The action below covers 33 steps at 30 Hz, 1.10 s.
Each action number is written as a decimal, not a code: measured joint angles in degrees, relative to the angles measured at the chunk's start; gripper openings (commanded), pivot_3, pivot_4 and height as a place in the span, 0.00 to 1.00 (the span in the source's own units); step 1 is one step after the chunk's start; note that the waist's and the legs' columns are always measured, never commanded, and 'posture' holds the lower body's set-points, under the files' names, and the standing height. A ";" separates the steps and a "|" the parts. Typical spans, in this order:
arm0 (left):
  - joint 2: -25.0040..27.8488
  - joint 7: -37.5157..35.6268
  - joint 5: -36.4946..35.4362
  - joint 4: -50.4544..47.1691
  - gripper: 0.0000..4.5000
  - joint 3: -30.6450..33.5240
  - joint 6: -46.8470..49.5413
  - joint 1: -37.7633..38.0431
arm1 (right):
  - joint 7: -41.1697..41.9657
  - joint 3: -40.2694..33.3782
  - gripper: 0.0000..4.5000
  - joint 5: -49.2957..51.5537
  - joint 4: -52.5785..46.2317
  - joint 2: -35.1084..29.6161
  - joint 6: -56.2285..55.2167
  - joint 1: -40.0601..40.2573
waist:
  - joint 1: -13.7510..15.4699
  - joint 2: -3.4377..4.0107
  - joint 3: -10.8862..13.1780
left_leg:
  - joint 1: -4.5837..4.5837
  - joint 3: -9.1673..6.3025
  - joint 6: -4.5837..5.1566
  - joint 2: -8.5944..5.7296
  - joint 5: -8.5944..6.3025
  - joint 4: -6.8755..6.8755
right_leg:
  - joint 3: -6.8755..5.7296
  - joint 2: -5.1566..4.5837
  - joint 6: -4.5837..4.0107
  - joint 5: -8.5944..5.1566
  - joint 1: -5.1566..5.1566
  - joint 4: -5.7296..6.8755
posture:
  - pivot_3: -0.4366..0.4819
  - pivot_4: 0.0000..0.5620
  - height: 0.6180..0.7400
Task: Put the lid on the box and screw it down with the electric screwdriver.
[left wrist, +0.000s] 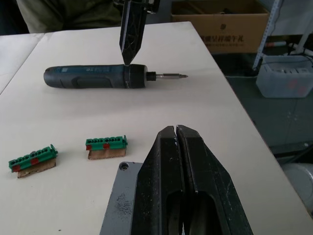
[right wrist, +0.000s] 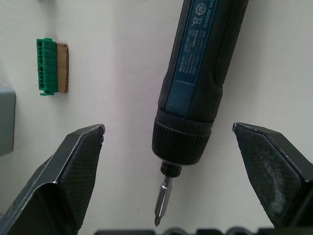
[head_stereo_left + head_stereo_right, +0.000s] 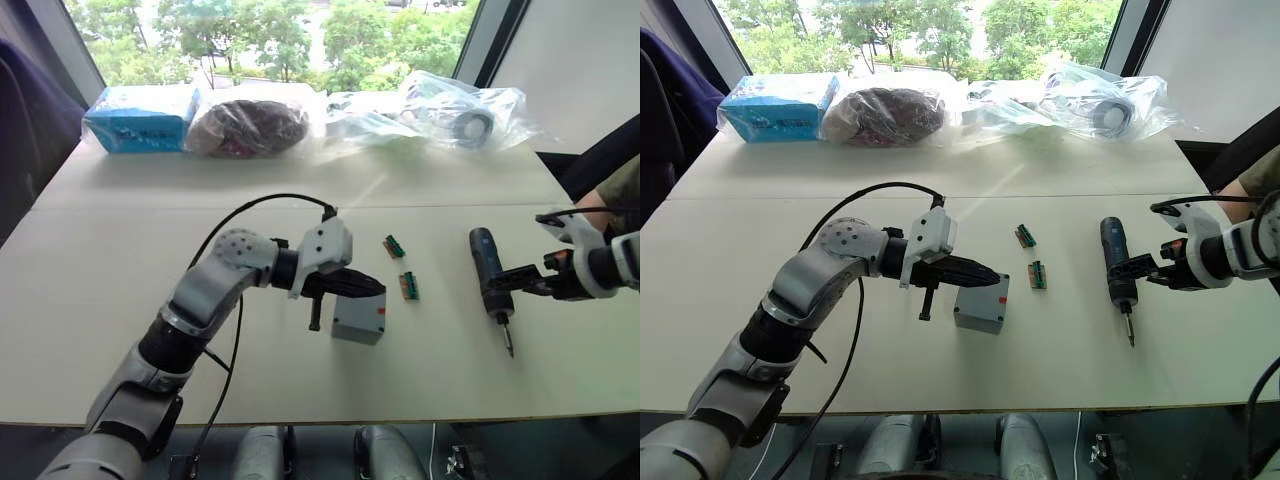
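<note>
The grey box (image 3: 355, 325) with a small red mark stands at the table's middle. On top of it lies the flat grey lid (image 1: 121, 196), one corner screw hole showing. My left gripper (image 1: 175, 129) is shut, and its fingers hover flat above the lid. To the right, the dark blue electric screwdriver (image 3: 488, 265) lies on the table with its bit pointing toward the front edge. My right gripper (image 2: 168, 128) is open, with one finger on each side of the screwdriver's collar, apart from it.
Two green terminal blocks (image 3: 393, 246) (image 3: 408, 285) lie between box and screwdriver. A blue carton (image 3: 140, 118) and plastic bags (image 3: 460, 110) line the far edge. A person's arm (image 3: 612, 200) shows at the right. The table's right edge (image 1: 230, 93) is close behind the screwdriver.
</note>
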 measured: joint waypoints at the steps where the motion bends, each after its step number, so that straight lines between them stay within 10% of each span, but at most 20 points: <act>1: -0.09 0.34 0.01 -0.10 0.00 -0.01 0.03 0.03 | 1.55 2.24 0.99 -1.61 0.65 0.33 -1.18 -0.37 | 0.09 0.00 0.00 | 0.00 0.00 0.00 -0.01 0.00 0.00 | 0.00 0.00 0.00 0.00 0.00 0.00 | 0.48 0.27 1.00; 13: 0.11 3.80 0.24 -2.19 0.00 -0.36 2.31 1.96 | 14.71 14.27 0.99 -15.39 6.09 3.52 -9.52 -3.99 | -0.06 -0.01 0.00 | 0.00 0.01 0.01 0.00 -0.01 0.01 | -0.01 0.01 0.01 0.00 0.01 0.00 | 0.48 0.27 1.00; 22: 0.80 4.67 -0.46 -3.59 0.00 -0.34 3.68 2.09 | 20.46 16.11 0.40 -23.87 8.73 5.60 -14.82 -4.08 | -0.37 -0.21 -0.12 | 0.11 -0.03 0.00 0.03 0.00 0.05 | -0.04 0.04 0.00 0.01 0.16 -0.01 | 0.48 0.27 1.00; 33: 4.52 3.57 -0.39 0.76 0.00 1.46 3.20 1.02 | 16.87 5.05 0.40 -26.57 12.76 10.16 -18.60 -3.31 | -1.27 -0.16 -0.07 | 0.09 0.03 -0.04 0.01 0.02 0.05 | -0.03 0.02 0.00 0.03 0.09 0.05 | 0.48 0.27 1.00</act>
